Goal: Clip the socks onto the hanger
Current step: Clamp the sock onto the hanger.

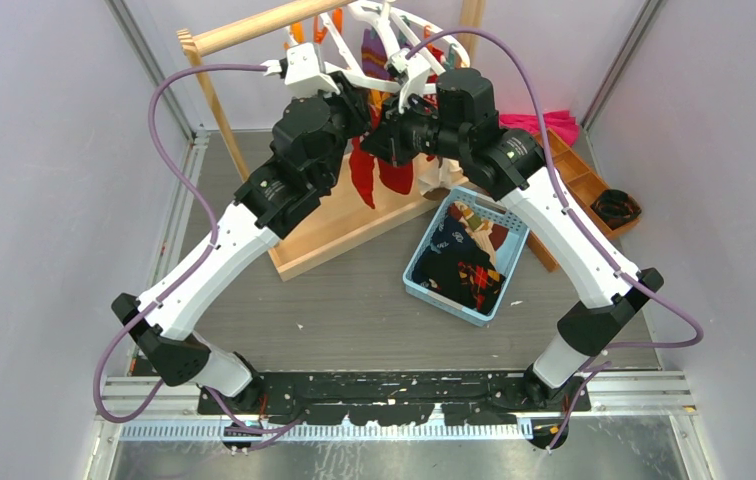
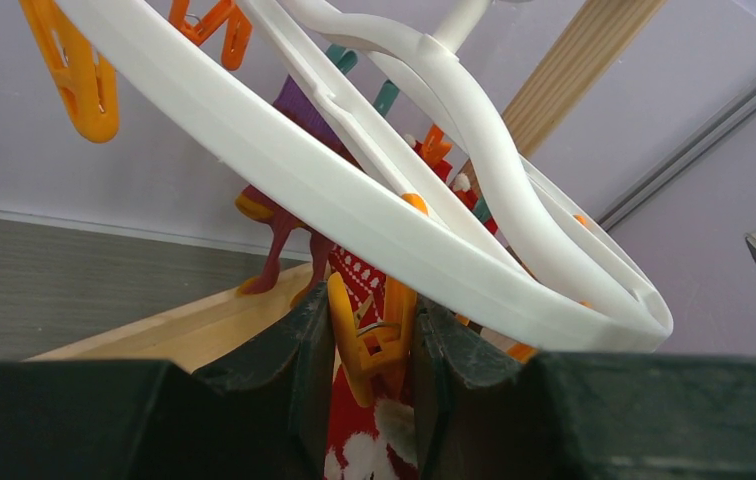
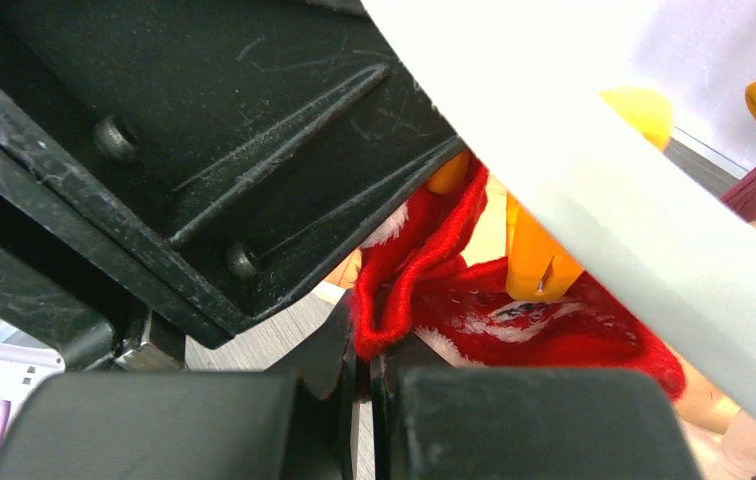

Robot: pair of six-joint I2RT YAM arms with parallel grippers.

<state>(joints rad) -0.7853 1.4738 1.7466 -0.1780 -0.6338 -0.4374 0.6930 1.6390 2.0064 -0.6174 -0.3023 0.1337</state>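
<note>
From above, your left tool (image 1: 359, 103) and right tool (image 1: 401, 135) meet nose to nose under the white hanger (image 1: 391, 22), which hangs from a wooden rail (image 1: 254, 28). A red sock (image 1: 366, 178) hangs straight down just below both tools. Below and to the right of the right tool a blue basket (image 1: 431, 236) holds more dark patterned socks. It sits on the grey counter (image 1: 354, 310), beside a pale wooden base board (image 1: 334, 235). Plain lilac walls (image 1: 44, 200) close in the cell on both sides.

In your left wrist view, the left tool (image 2: 372, 322) is clamped on an orange clip (image 2: 369, 340), one black finger (image 2: 299, 365) pressed to each side of it. The clip hangs from the hanger's white ring (image 2: 354, 205), which sweeps across above the tool. The red sock (image 2: 352, 445), with white knitted markings, shows directly under the clip between the fingers. Beyond the tool a maroon sock (image 2: 289, 235) dangles near the board.

In your right wrist view, the right tool (image 3: 364, 395) has its jaws nearly together, pinching the folded edge of the red sock (image 3: 554, 335). The fuzzy cuff rises from the tool towards the orange clip (image 3: 539, 260), just above and to the right. Whether the cloth sits inside the clip's mouth you cannot tell from here. The hanger's white bar (image 3: 604, 190) crosses overhead
</note>
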